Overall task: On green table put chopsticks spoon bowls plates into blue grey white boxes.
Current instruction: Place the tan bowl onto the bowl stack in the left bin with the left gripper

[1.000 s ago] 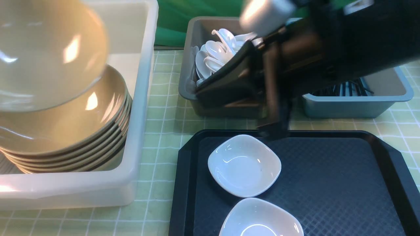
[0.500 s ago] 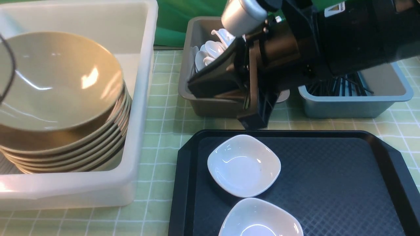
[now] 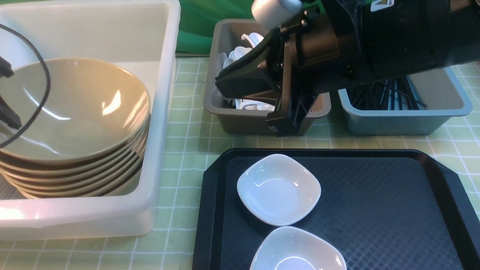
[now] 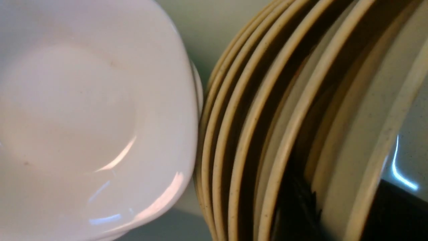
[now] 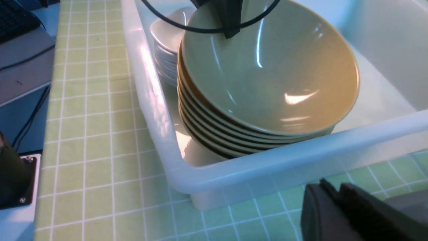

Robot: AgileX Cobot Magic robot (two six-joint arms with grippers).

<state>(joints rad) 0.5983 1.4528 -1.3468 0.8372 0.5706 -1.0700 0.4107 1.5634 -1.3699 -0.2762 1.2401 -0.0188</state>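
Observation:
A stack of tan bowls [image 3: 75, 108] stands in the white box [image 3: 161, 112], with white plates [image 5: 167, 36] piled beside it. The top bowl [image 5: 267, 67] rests on the stack. My left gripper [image 3: 5, 93] is open, its jaws apart astride that bowl's rim [image 4: 354, 187]. My right gripper [image 3: 221, 80] hangs over the grey box [image 3: 221, 41] of white spoons [image 3: 243, 52], fingers [image 5: 314, 207] together with nothing seen between them. Black chopsticks [image 3: 382, 97] lie in the blue box [image 3: 405, 122]. Two white plates [image 3: 279, 189] [image 3: 298, 249] sit on the black tray [image 3: 375, 152].
The green checked cloth [image 3: 187, 131] shows between the white box and the tray. The right arm's bulk [image 3: 375, 45] covers much of the grey and blue boxes. A black base [image 5: 13, 180] and the table's edge lie left of the white box in the right wrist view.
The tan bowl came down from mid-air onto the stack, and the left jaws have parted. My right arm barely moved and still hangs over the grey box.

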